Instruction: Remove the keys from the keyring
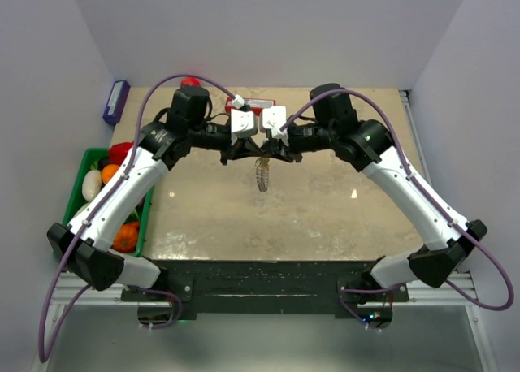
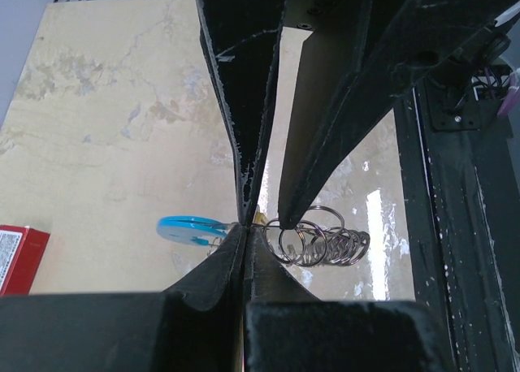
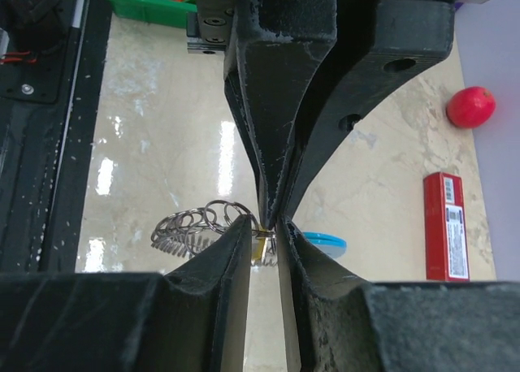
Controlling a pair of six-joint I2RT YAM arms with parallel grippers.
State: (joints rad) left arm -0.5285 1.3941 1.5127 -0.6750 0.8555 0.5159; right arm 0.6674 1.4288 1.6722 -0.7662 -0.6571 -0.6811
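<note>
The keyring (image 1: 262,177) hangs above the table from both grippers, which meet at mid-table. In the left wrist view its silvery rings (image 2: 321,244) trail right and its light-blue segment (image 2: 188,228) sticks out left. My left gripper (image 2: 244,228) is shut on the keyring's wire next to the blue segment. My right gripper (image 3: 266,226) is closed narrowly on the small brass key (image 3: 262,250), with the rings (image 3: 195,226) on one side and the blue segment (image 3: 321,244) on the other. From above, the left gripper (image 1: 248,151) and the right gripper (image 1: 276,151) face each other.
A red box (image 1: 253,107) lies behind the grippers and shows in the right wrist view (image 3: 446,226). A red ball (image 3: 470,106) lies at the far left. A green bin (image 1: 88,156) of fruit stands at the table's left edge. A purple-blue object (image 1: 116,101) is beside the left wall.
</note>
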